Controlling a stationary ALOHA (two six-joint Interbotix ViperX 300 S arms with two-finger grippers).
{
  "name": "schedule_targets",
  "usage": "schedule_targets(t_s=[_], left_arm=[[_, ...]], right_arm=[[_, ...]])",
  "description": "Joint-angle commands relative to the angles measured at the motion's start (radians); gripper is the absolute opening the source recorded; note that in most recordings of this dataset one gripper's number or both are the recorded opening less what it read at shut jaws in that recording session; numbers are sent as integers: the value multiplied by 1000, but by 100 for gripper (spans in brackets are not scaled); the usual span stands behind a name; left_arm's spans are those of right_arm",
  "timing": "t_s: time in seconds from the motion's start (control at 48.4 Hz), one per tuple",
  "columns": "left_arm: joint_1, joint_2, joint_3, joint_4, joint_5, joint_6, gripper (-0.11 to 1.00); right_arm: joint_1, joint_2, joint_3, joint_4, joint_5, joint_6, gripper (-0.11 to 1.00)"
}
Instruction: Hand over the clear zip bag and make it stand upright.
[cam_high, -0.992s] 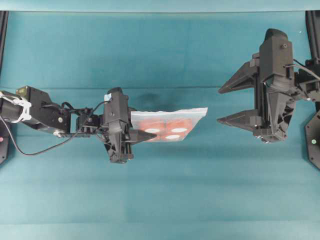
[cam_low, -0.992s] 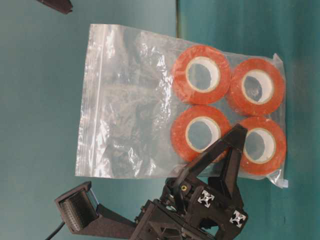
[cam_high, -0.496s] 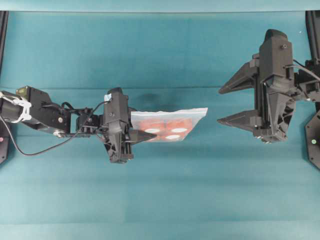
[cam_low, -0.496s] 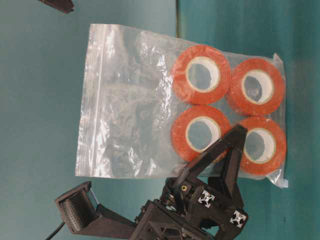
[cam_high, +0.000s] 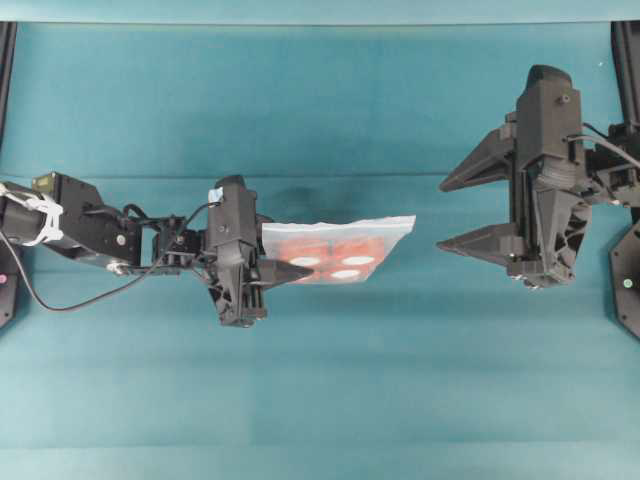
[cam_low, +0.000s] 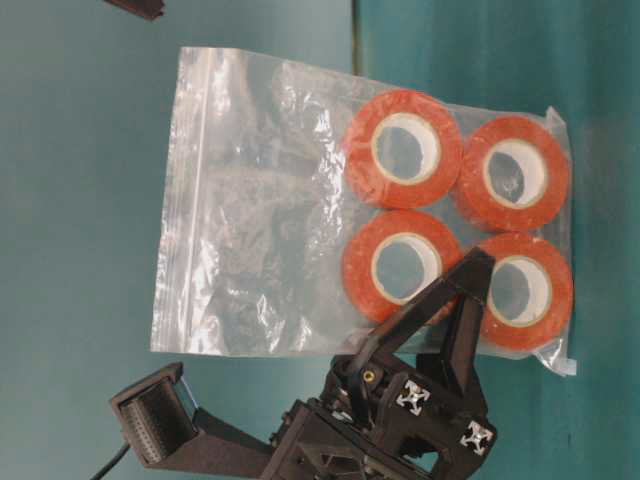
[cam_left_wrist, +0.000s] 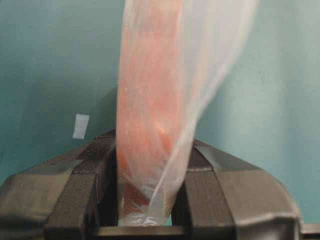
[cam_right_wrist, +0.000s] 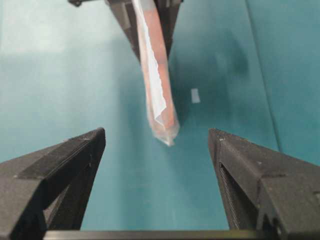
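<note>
Seen from overhead, the left gripper (cam_high: 285, 270) has its jaws clamped on one edge of the clear zip bag (cam_high: 340, 250), which juts out edge-on over the middle of the teal tabletop (cam_high: 320, 400), while the right gripper (cam_high: 455, 212) waits well apart toward the right edge, jaws spread wide. At table level the clear zip bag (cam_low: 270, 200) shows four orange rolls (cam_low: 402, 149) packed at one end. The left wrist view has the clear zip bag (cam_left_wrist: 160, 90) pinched between both jaws, and the right wrist view looks between wide jaws at the clear zip bag (cam_right_wrist: 155, 75) ahead, untouched.

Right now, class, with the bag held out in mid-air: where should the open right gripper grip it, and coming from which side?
Probably the free edge of the clear zip bag, approached straight from the right gripper side. The left gripper pinches the opposite edge, so the bag faces the open jaws edge-on.
</note>
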Motion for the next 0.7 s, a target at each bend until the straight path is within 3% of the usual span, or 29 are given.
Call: schedule_targets(t_s=[0.0, 0.682], left_arm=[[-3, -5, -15, 0, -6, 0, 24], [-3, -5, -15, 2, -6, 0, 24]], right_arm=[[3, -6, -9, 2, -3, 6, 88], [5, -5, -9, 2, -12, 2, 87]])
